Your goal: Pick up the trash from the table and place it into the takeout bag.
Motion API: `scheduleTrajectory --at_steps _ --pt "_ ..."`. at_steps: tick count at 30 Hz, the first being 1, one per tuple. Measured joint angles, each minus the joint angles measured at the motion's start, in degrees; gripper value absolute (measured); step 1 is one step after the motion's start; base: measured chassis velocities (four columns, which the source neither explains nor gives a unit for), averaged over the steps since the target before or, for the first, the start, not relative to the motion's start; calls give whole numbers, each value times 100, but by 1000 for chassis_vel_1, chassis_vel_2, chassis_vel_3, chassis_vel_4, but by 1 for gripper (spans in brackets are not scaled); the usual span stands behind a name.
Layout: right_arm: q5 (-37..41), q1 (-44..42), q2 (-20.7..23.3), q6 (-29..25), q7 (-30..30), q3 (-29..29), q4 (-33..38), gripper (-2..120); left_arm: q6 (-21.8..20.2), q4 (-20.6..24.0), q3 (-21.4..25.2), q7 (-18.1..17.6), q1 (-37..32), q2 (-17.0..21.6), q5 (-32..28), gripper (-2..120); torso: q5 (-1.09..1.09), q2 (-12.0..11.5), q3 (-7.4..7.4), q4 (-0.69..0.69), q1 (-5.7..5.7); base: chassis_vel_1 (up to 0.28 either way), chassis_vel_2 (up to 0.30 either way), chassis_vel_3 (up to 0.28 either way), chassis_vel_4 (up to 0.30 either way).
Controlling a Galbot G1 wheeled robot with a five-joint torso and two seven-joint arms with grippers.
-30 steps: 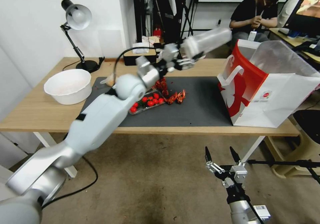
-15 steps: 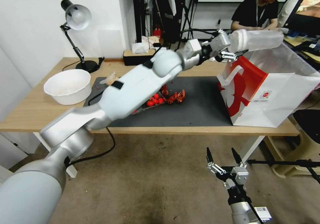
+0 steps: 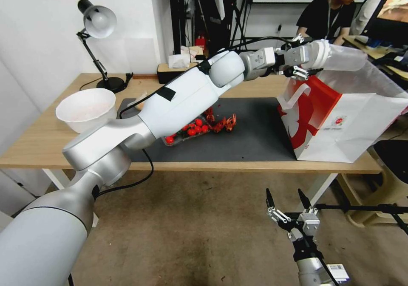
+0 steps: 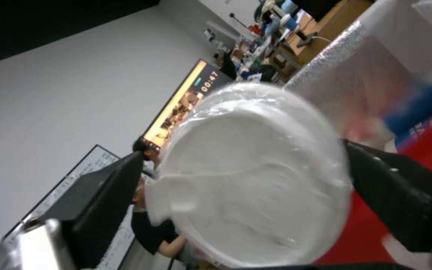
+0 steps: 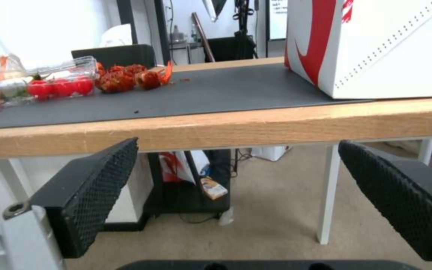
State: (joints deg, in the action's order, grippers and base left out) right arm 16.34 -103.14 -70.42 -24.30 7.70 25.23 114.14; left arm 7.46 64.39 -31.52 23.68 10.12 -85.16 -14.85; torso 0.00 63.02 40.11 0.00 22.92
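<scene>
Since a moment ago your left gripper [image 3: 307,60] has carried the bottle [image 3: 340,56] over the takeout bag [image 3: 340,120], now letting it go; right gripper [image 3: 285,205] hangs spread below the table [image 3: 51,145].

We are reading only the digits "00:47" on a glowing screen [image 4: 186,99] standing in the room behind, while the small red logo [image 3: 338,121] on the takeout bag [image 3: 361,124] is staying too small to read.
</scene>
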Motion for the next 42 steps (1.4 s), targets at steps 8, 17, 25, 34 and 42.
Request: scheduleTrajectory --at_steps 8,17,25,34,42 --pt "1 37 -4 -3 -2 -37 -45 100 -22 60 2 -105 26 16 -147 100 0 0 0 -1 0 0 0 0 0" --pt "3 67 -22 28 -3 -110 -43 100 -510 731 210 -790 -408 617 -830 100 -1 0 0 -1 0 0 0 0 0" --pt "3 31 -28 29 -7 -125 0 100 -1299 1738 1050 -1659 -1540 1368 -1098 100 -2 1 0 0 0 0 0 0 0" --pt "2 37 -28 35 -8 -135 12 100 -1482 2167 1426 -2040 -2101 1658 -1118 100 0 1 -1 -1 0 0 0 0 0" --pt "2 65 -6 48 -9 -156 5 100 -1794 2549 1819 -2771 -2687 1829 -1082 100 -2 1 0 2 0 0 0 0 0"
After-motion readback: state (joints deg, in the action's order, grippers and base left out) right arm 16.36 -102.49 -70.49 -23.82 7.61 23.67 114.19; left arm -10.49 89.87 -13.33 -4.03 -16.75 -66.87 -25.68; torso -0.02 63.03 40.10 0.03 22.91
